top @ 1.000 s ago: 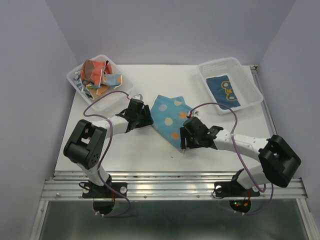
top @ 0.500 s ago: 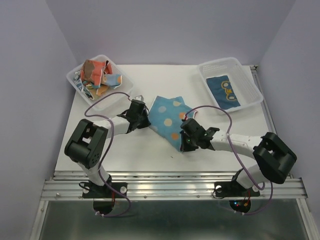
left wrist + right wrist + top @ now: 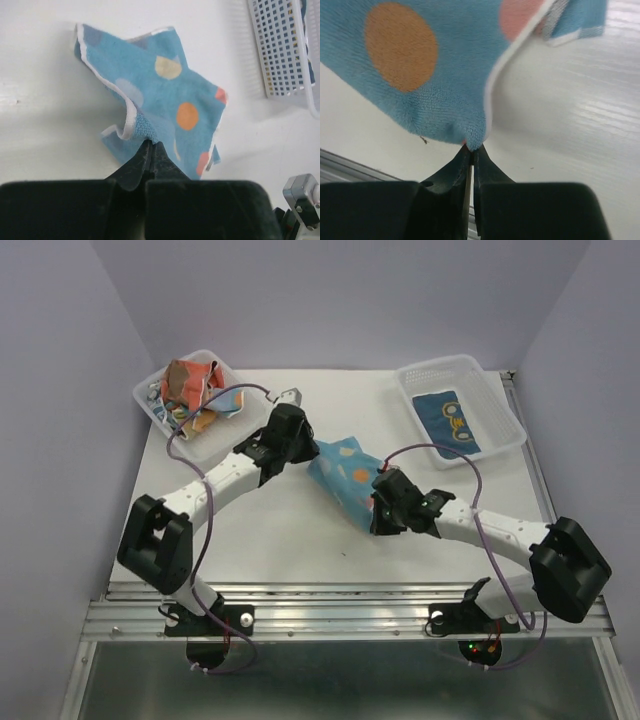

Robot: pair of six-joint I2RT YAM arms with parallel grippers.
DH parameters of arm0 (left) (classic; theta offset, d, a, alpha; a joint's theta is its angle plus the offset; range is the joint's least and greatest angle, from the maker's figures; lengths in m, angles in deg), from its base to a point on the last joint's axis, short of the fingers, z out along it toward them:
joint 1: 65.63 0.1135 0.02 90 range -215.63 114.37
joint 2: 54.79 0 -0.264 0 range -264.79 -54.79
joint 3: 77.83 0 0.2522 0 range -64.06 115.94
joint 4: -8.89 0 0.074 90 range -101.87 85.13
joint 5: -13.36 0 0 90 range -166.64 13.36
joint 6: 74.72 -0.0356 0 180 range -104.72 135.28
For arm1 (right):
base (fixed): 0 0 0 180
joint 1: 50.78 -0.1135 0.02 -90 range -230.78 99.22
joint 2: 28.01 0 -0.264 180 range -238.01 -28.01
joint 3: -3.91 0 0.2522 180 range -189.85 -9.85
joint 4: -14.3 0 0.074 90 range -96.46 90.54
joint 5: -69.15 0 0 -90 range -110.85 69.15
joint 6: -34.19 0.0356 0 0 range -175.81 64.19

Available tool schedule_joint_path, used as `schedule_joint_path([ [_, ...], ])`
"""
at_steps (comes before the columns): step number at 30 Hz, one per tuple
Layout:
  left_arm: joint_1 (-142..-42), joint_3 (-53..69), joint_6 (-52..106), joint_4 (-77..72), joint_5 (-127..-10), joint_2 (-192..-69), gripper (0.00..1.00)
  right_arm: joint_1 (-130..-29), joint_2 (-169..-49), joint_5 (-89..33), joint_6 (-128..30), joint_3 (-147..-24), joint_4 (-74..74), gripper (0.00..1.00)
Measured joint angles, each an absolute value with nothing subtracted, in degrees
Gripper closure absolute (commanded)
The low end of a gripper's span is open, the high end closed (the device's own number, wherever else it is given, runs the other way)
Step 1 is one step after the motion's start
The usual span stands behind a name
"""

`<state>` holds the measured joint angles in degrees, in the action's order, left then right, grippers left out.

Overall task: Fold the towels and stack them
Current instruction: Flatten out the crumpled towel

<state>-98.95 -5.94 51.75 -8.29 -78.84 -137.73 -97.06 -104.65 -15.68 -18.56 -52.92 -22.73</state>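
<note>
Nearest, the right gripper (image 3: pixel 471 147), jaws now closed, pinches a corner of the blue dotted towel (image 3: pixel 345 470). The left gripper (image 3: pixel 150 146), likewise closed since a second ago, pinches its other edge. The towel has been lifted, spread between the grippers, above the middle of the table (image 3: pixel 300 540). The far left basket (image 3: pixel 148 392) holds crumpled towels (image 3: pixel 190 388); the far right basket (image 3: pixel 470 364) holds one folded dark blue towel (image 3: pixel 450 420).

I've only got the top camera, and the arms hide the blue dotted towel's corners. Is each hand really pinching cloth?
Observer: In the left wrist view, the left hand is shut on the blue dotted towel at its white hem.
Operator: And the right?
Observer: The right hand is shut on a corner, near a big orange dot.
Operator: Any slack at the left grip?
Observer: Yes, the hem curls over right beside it.
</note>
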Motion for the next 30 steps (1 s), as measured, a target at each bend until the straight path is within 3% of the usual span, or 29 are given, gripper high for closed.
schedule_joint_path([
  [3,-98.93,6.13,49.59,-10.22,-79.36,-147.3,0.97,-92.97,-105.81,-14.85,-18.69,-54.45,-23.01,0.99],
  [5,-98.93,12.8,48.56,-11.84,-79.36,-153.57,0.74,-88.12,-106.99,-14.37,-18.76,-55.84,-22.88,0.99],
  [6,-98.93,16.34,47.86,-12.62,-79.3,-156.68,0.45,-86.96,-107.31,-14.24,-18.84,-56.13,-22.82,0.99],
  [7,-98.93,19.7,47.03,-13.54,-79.34,-160.35,0.31,-84.54,-107.97,-13.91,-18.97,-56.43,-22.66,0.99],
  [9,-98.93,24.18,45.94,-14.65,-79.23,-164.98,0.12,-81.61,-108.69,-13.08,-19.19,-56.59,-22.64,0.98],
  [10,-98.93,25.69,44.98,-15.22,-79.1,-166.93,0.09,-80.8,-108.89,-12.75,-19.37,-56.59,-22.66,0.98],
  [17,-98.93,25.28,41.92,-17.04,-78.55,-167.93,0.08,-78.99,-112.65,-12.12,-20.64,-58.62,-22.79,0.98],
  [24,-98.54,10.89,41.39,-12.86,-77.24,-160.66,0.08,-78.48,-114.39,-11.62,-20.9,-60.5,-22.66,0.98],
  [30,-96.46,8.9,42.51,-10.57,-74.71,-161.47,0.13,-78.48,-114.44,-11.6,-21.23,-60.5,-22.58,0.98],
])
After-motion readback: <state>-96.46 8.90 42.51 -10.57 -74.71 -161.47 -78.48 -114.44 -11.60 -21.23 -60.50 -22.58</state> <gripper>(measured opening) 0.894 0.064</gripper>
